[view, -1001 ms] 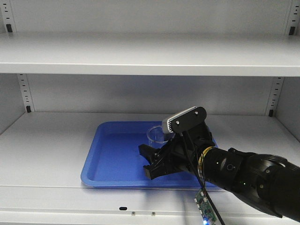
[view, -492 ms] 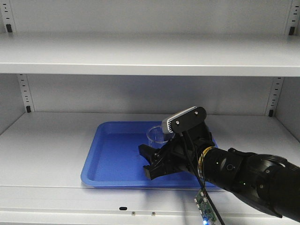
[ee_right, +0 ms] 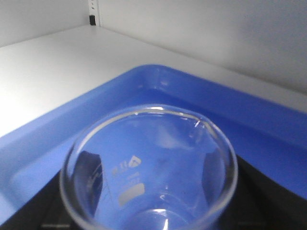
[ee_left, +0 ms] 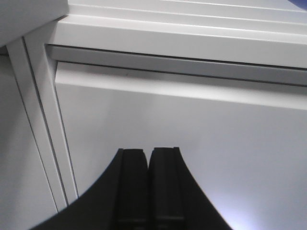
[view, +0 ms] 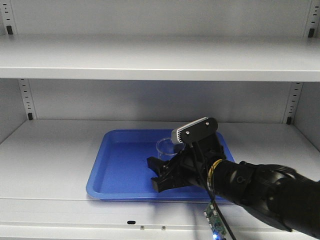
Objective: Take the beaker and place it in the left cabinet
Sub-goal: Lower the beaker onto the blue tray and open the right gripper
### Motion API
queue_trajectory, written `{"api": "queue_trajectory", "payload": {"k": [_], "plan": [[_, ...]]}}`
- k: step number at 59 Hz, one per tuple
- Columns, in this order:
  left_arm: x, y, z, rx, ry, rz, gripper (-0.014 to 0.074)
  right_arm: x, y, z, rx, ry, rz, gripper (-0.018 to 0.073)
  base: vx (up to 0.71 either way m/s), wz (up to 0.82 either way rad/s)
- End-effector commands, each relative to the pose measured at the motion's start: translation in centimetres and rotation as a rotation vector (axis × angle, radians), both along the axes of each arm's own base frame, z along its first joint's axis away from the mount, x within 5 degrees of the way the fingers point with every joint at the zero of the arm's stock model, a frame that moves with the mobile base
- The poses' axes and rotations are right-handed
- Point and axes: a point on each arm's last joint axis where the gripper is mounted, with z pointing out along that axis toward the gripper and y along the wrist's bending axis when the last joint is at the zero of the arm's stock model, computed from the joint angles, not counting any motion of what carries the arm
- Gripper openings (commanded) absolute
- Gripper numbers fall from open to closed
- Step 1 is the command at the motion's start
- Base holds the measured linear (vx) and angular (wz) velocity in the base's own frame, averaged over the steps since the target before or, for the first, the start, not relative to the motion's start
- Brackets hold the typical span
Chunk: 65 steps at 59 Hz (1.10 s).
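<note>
The right gripper (view: 161, 176) has its fingers spread either side of the beaker (view: 165, 146), not obviously squeezing it, so I can't tell if it's actually gripping. The beaker sits upright over the blue tray (view: 120, 165) on the lower cabinet (view: 55, 150) shelf. The left gripper (ee_left: 147, 187) is pressed closed on nothing, facing a cabinet wall.
</note>
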Motion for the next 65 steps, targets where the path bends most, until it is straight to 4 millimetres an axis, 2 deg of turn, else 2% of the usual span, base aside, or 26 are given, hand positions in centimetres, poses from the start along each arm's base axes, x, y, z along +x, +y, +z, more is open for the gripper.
{"api": "queue_trajectory", "payload": {"k": [1,16,32,43,59,65], "plan": [[0.1,0.0,1.4,-0.005,-0.108,0.001,-0.0006,0.6,0.6,2.4,0.083,-0.077,0.022,0.0236,0.0,0.0],[0.1,0.0,1.4,-0.005,-0.108,0.001,-0.0006,3.5,1.9,0.9,0.047,-0.073,0.014,0.0237,0.0,0.0],[0.1,0.0,1.4,-0.005,-0.108,0.001,-0.0006,4.0,1.6,0.1,0.036,-0.013,-0.043,0.0286,0.0,0.0],[0.1,0.0,1.4,-0.005,-0.108,0.001,-0.0006,4.0,1.4,-0.1,0.023,0.004,-0.06,0.0398,0.0,0.0],[0.1,0.0,1.4,-0.005,-0.108,0.001,-0.0006,4.0,1.5,0.1,0.075,0.036,-0.075,0.0631,0.0,0.0],[0.1,0.0,1.4,-0.005,-0.108,0.001,-0.0006,3.9,1.5,0.2,0.1,0.048,-0.078,0.0671,0.0,0.0]]}}
